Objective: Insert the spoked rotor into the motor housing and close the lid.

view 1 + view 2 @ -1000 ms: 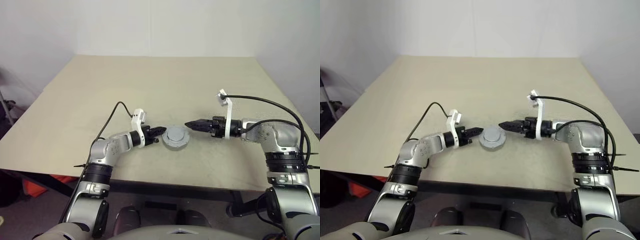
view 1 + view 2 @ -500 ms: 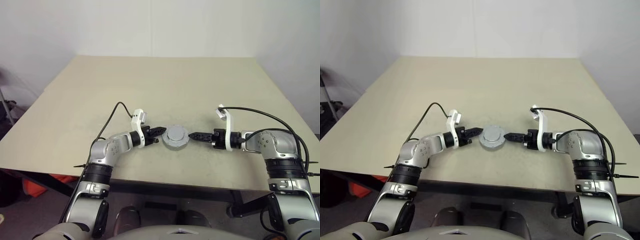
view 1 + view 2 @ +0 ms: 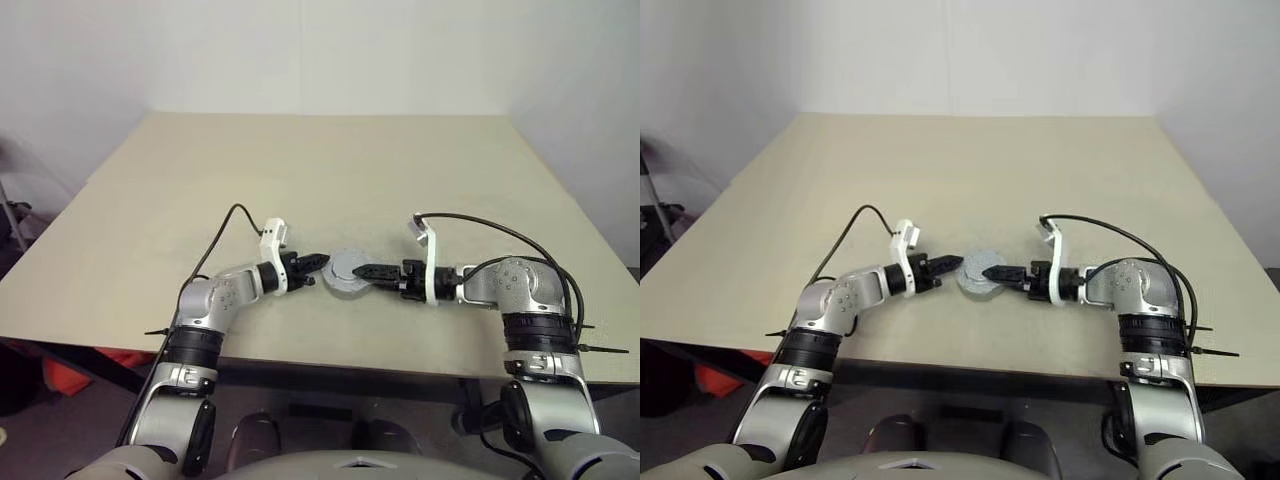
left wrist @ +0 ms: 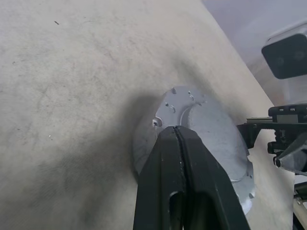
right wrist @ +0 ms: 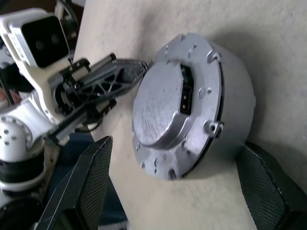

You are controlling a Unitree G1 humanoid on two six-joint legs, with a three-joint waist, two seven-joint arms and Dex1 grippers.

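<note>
A: Where was the motor housing (image 3: 347, 272)?

B: It sat on the beige table (image 3: 330, 170), towards the near edge and roughly midway between the side edges. The two grippers lay level with it, one on either side.

A: And the lid (image 5: 165, 106)?

B: It was on top of the housing, a dull grey cap with a raised centre, small holes round its flange and a small dark connector slot set into it. The spoked rotor could not be made out.

A: How did the left gripper (image 3: 313, 263) stand?

B: Its black fingers (image 4: 184, 158) were pressed together with no gap, holding nothing, and the tip was at the housing's left edge. Whether it actually touched the metal could not be told.

A: The right gripper (image 3: 366, 270)?

B: Its two fingers (image 5: 84, 189) were spread wide, one on each side of the housing as its wrist camera saw it. In the head views its tip reached over the housing's right side. The pads did not appear to press the housing.

A: Any brand, label or writing to read?

B: None legible, neither on the housing, the lid nor the white camera mounts (image 3: 272, 240) on the wrists.

A: Anything else near the housing?

B: Only the black cables (image 3: 480, 225) looping from the wrists.
</note>
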